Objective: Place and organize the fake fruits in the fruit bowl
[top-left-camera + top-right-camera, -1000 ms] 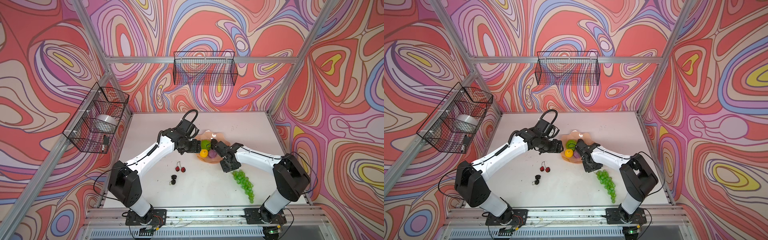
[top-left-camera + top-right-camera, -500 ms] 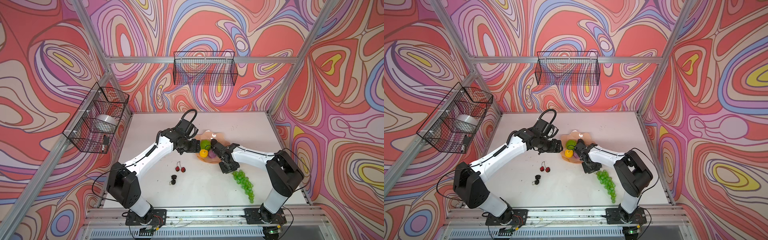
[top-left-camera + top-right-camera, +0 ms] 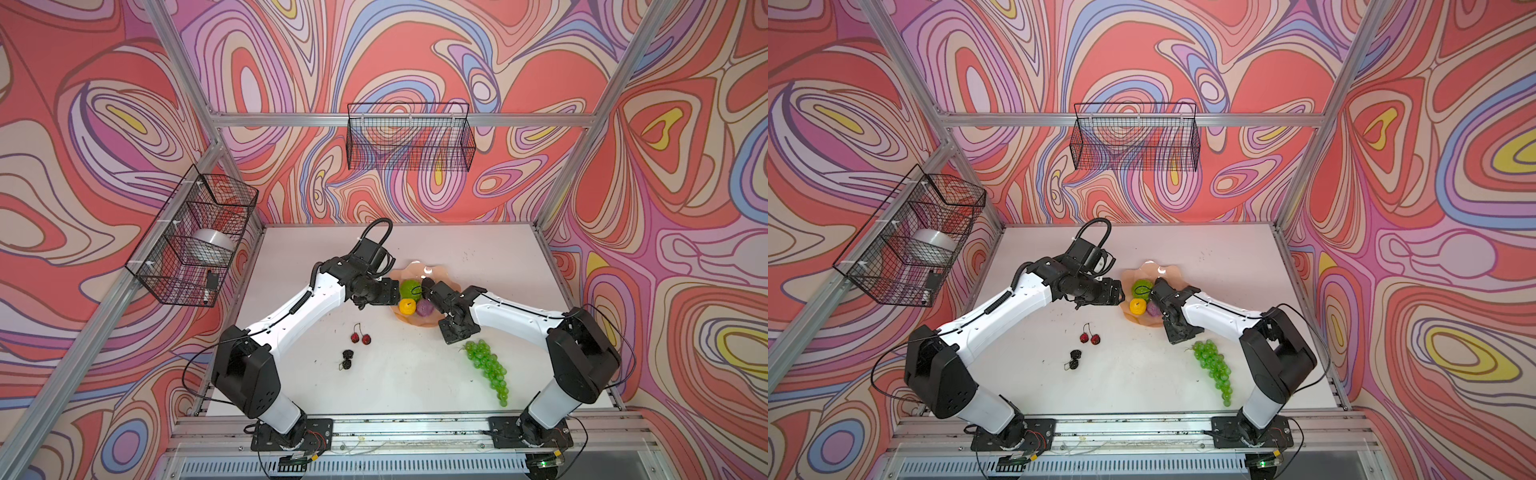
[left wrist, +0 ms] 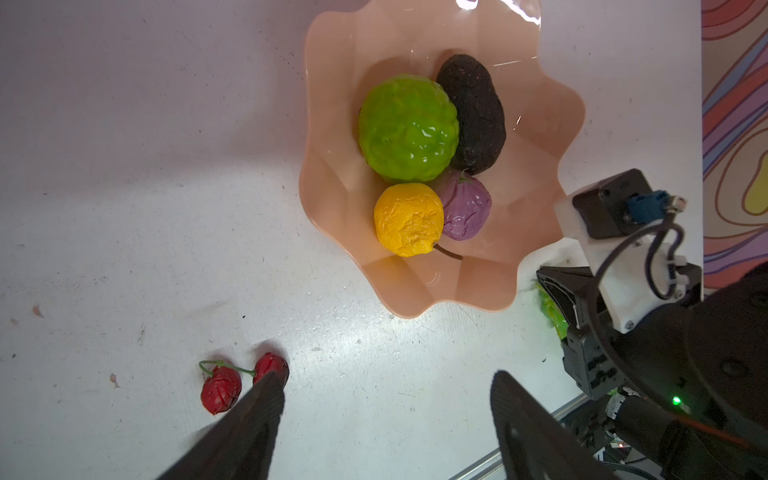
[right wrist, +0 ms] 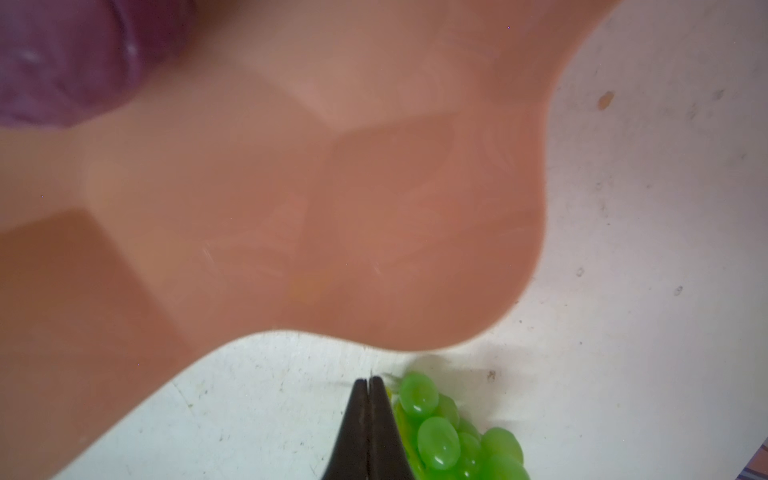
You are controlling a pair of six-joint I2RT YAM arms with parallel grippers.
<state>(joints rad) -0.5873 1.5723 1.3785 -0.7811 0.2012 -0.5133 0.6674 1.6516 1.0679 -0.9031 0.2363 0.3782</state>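
Observation:
The peach-pink fruit bowl (image 3: 415, 269) (image 3: 1144, 269) (image 4: 536, 137) (image 5: 374, 208) holds a bumpy lime-green ball (image 3: 409, 288) (image 4: 408, 129), a dark avocado (image 4: 473, 112), a yellow fruit (image 3: 407, 306) (image 4: 408, 219) and a purple ball (image 3: 424, 308) (image 5: 75, 54). The cherry pair (image 3: 360, 338) (image 4: 222, 388) and black berries (image 3: 347, 359) lie on the table. My left gripper (image 4: 386, 378) hangs open and empty, near the cherries. My right gripper (image 3: 459, 337) (image 5: 368, 380) is shut at the stem end of the grape bunch (image 3: 488, 368) (image 5: 436, 436), touching its side. A hair-thin stalk shows at its tips.
A wire basket (image 3: 191, 241) on the left wall holds a silver bowl (image 3: 212, 245). Another wire basket (image 3: 409, 137) hangs on the back wall. My right arm (image 4: 615, 208) stands just beyond the fruit bowl's rim, over the grapes.
My right gripper has closed its jaws and shifted slightly away from the grapes. The left arm and all fruits have stayed put.

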